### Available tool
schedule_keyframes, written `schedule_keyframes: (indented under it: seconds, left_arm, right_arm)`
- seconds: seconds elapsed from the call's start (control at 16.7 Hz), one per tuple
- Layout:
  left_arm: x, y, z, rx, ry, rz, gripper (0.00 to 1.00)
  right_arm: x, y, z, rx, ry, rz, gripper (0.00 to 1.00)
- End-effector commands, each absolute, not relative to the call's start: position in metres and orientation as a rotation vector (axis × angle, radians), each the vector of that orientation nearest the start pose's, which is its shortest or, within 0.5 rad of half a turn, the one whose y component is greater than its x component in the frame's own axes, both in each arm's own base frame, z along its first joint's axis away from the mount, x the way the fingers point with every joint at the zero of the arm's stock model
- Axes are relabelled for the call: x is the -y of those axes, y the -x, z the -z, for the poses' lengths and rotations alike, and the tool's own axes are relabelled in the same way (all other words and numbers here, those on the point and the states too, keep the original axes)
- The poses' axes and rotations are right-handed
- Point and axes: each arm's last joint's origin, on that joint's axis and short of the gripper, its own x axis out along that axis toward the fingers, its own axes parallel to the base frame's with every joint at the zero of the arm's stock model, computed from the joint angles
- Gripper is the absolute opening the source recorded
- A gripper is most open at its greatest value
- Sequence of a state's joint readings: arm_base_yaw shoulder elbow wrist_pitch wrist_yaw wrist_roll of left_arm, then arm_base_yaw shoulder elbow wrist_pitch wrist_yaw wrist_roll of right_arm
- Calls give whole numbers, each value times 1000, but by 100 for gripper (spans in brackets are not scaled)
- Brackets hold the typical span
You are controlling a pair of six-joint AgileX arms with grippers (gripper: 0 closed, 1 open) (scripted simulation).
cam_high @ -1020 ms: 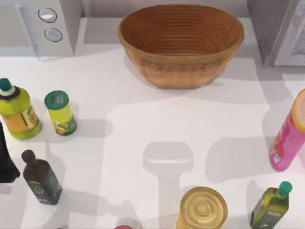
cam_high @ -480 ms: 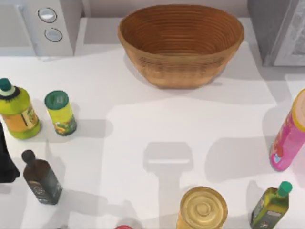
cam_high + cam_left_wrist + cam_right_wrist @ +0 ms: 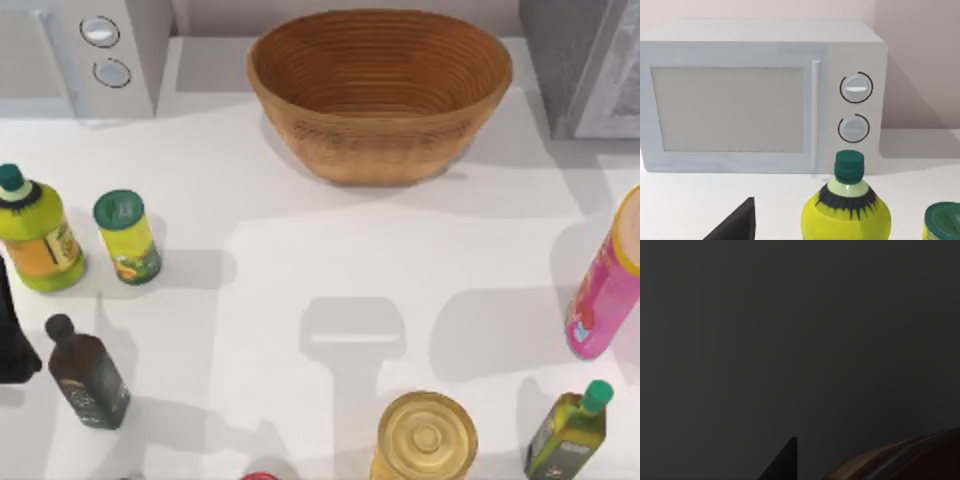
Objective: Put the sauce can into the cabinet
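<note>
Ribbed woven basket [image 3: 380,90] on matt white table [image 3: 300,280]

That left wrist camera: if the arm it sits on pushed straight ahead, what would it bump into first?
Most likely the yellow-green bottle with the green cap, which stands nearest in front. Behind it is the white microwave with two round knobs. How far off the bottle stands is hard to judge.

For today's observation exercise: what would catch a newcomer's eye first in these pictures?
Probably the big woven basket at the table's back centre. Next, the bright pink bottle at the right edge and the gold-topped can at the front. The white microwave stands at the back left.
</note>
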State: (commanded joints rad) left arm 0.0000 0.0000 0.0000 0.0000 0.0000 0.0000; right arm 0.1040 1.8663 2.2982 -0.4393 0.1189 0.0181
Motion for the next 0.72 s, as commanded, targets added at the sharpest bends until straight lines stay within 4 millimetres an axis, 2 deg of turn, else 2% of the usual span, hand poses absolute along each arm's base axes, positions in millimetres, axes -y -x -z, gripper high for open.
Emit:
schedule_keyframes:
  seconds: [0.66, 0.72]
  left_arm:
    - [1, -106, -160, 0, 0, 0, 100]
    - [1, -106, -160, 0, 0, 0, 100]
  right_arm:
    - [-46, -396, -509, -6, -2, -6, 98]
    - [-46, -396, -509, -6, -2, -6, 100]
